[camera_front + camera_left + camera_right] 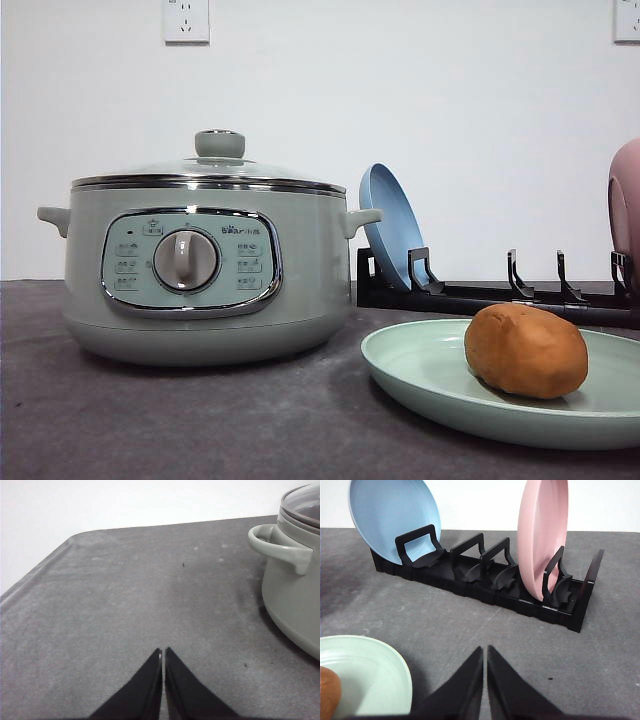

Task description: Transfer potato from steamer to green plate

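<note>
- Already, you can see the potato [526, 350] resting on the green plate [420, 375] at the near right of the table, so by this look the transfer seems done.
- Your left gripper [163, 652] is pressed shut with nothing between its tips, low over bare table to the left of the steamer [205, 270].
- Your right gripper [485, 650] is likewise closed and empty, just beside the plate's rim on its right.
- Should you need to re-seat the potato, expect it to be firm, matte-skinned and moderately heavy for its size; it likely will not slip much, but its oval shape may roll on the glossy plate. Take it across the narrow middle.
- Beyond the plate, the steamer stands to the left with its glass lid [215, 168] on.
- Farther back on the right, a black rack [485, 580] holds a blue plate [390, 517] and a pink plate [542, 535] upright; those could tip if knocked.
- Underneath is a dark grey, faintly textured tabletop [125, 605], with a plain white wall [420, 90] behind.
</note>
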`<action>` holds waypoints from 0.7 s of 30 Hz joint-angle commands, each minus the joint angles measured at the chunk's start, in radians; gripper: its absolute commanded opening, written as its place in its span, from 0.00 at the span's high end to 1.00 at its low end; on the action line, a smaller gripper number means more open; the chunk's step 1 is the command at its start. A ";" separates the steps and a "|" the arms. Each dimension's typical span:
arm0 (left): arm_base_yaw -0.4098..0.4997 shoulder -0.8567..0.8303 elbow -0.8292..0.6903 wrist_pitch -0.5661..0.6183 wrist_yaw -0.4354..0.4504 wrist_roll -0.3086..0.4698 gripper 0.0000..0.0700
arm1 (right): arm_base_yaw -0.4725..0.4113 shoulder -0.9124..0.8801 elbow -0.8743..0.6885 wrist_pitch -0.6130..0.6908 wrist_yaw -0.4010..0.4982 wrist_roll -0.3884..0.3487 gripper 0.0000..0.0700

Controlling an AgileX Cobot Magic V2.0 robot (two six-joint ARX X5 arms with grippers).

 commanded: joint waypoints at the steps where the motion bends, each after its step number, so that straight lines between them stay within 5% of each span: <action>1: 0.003 -0.002 -0.018 -0.013 -0.005 -0.002 1.00 | 0.000 -0.002 -0.004 0.006 0.000 0.011 1.00; 21: 0.003 -0.002 -0.018 -0.013 -0.005 -0.002 1.00 | 0.000 -0.002 -0.004 0.005 0.000 0.011 1.00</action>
